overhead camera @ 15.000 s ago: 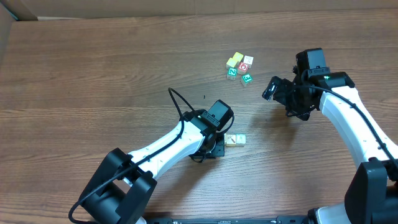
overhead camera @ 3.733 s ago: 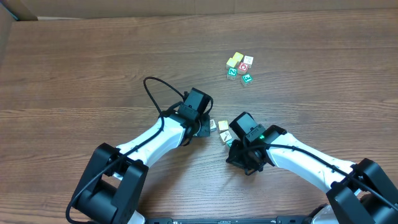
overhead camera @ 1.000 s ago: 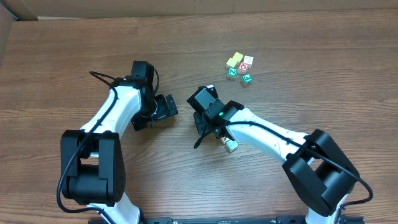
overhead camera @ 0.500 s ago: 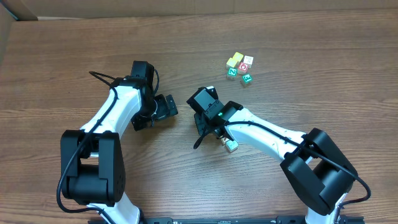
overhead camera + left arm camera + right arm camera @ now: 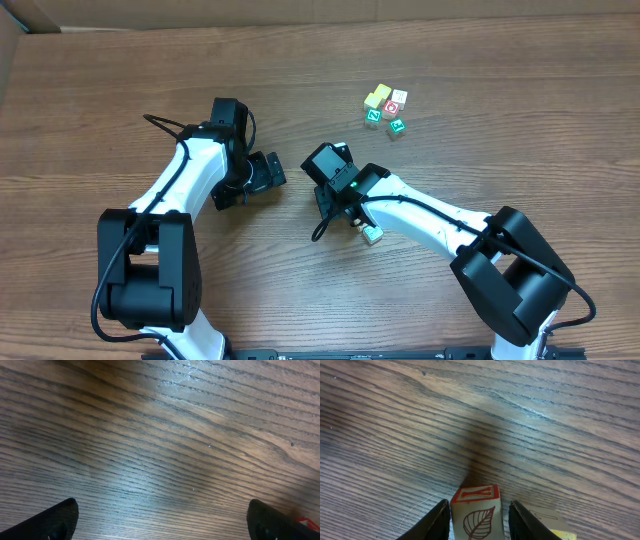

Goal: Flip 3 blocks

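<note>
In the right wrist view a white block [image 5: 479,522] lies on the table between my right gripper's [image 5: 478,504] fingers, with a red Y face and a leaf drawing. The left finger [image 5: 440,521] is against its side; a thin gap shows at the right finger [image 5: 522,522]. A tan block [image 5: 545,517] lies just right of that finger. From overhead the right gripper [image 5: 345,212] hides the Y block, and one pale block [image 5: 372,235] shows beside it. My left gripper [image 5: 268,172] stands wide open over bare wood [image 5: 162,505], well to the left.
A cluster of several coloured cubes [image 5: 385,108] sits at the back right of the wooden table [image 5: 120,90]. A loose black cable [image 5: 160,122] loops from the left arm. The two arms stand about a hand's width apart.
The right gripper's fingers have drawn in closer round the Y block. The left arm has moved left and opened wide.
</note>
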Robot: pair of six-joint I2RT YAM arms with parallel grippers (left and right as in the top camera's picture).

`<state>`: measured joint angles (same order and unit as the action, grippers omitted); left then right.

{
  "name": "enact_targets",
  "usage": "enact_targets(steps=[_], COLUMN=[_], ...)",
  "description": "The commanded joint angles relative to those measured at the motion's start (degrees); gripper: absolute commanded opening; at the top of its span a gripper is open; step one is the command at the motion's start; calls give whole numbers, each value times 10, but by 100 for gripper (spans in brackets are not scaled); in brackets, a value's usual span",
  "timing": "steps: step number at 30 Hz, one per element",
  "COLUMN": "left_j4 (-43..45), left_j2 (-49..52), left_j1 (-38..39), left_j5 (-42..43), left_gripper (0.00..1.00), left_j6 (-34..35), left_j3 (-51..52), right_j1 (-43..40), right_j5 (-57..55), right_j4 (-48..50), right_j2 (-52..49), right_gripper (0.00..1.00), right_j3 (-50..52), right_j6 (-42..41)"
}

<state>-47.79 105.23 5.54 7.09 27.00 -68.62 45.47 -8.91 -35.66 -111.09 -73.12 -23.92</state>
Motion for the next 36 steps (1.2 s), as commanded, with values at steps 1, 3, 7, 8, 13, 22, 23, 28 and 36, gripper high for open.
enact_targets(steps=[1,3,7,8,13,22,23,28,36], left_j4=[1,1,1,1,1,1,1,1,1], left_j2=[4,4,4,4,4,4,4,4,4], left_j1=[2,2,2,2,2,2,2,2,2], left_j5=[2,2,2,2,2,2,2,2,2], left_gripper=[100,100,100,100,100,100,100,100,100], left_j6=[0,0,0,0,0,0,0,0,0], left_j3=[-5,-5,-5,-5,-5,-5,-5,-5,-5], right_j1=[3,3,3,3,3,3,3,3,3], right_j5=[11,15,17,17,16,17,17,17,12], right_j4=[0,0,1,1,6,3,2,2,15], right_j2=[-4,-4,-4,-4,-4,-4,-4,-4,-12], right_gripper=[40,40,37,37,33,43,43,42,41], right_j3=[4,4,4,4,4,4,4,4,4], right_j6=[0,0,0,0,0,-1,-1,-1,0])
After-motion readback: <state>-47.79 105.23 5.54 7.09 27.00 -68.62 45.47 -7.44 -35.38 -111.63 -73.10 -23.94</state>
